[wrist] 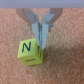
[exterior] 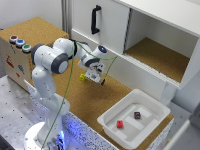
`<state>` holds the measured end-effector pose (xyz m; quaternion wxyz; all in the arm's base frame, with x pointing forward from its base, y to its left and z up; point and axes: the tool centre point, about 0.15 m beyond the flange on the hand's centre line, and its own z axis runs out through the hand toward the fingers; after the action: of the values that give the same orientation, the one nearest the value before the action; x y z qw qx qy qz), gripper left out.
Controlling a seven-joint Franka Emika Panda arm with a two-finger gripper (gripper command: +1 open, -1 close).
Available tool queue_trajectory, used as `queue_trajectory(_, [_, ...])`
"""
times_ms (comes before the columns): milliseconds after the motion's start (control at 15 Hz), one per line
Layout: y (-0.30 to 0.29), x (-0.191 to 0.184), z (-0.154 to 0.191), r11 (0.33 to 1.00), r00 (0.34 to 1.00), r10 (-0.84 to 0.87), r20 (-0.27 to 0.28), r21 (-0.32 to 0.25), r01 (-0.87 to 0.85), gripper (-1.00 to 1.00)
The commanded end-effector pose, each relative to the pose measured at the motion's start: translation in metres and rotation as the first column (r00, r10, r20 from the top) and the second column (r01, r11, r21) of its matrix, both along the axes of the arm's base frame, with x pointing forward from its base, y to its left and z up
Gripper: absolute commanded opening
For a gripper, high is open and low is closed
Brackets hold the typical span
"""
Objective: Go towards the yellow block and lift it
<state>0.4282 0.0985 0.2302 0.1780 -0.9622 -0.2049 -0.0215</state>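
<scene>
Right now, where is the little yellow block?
In the exterior view the yellow block sits on the cork table, just to the exterior view's left of the gripper, far from the white tray.

Robotics lab, perforated bench (exterior: 12, 107), button panel (exterior: 19, 44)
</scene>
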Motion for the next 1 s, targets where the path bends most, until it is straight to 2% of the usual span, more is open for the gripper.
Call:
queue_trajectory(0, [-0.012,-0.018,0.064,0.993,0.994,0.059,0.090,-0.108,-0.049,-1.00])
queue_trajectory(67, [-0.008,-0.022,0.072,0.986,0.992,0.084,0.089,-0.149,-0.070,-1.00])
queue_trajectory(133, [-0.005,-0.026,0.079,0.979,0.988,0.108,0.106,-0.185,-0.087,1.00])
queue_trajectory(267, [0.000,-0.029,0.086,0.966,0.979,0.146,0.142,-0.235,-0.109,1.00])
queue_trajectory(400, [0.002,-0.033,0.085,0.964,0.976,0.139,0.168,-0.248,-0.094,1.00])
queue_trajectory(533, [0.003,-0.033,0.081,0.962,0.974,0.157,0.164,-0.250,-0.112,1.00])
queue_trajectory(933, [0.002,-0.019,0.081,0.925,0.929,0.304,0.210,-0.300,-0.235,1.00])
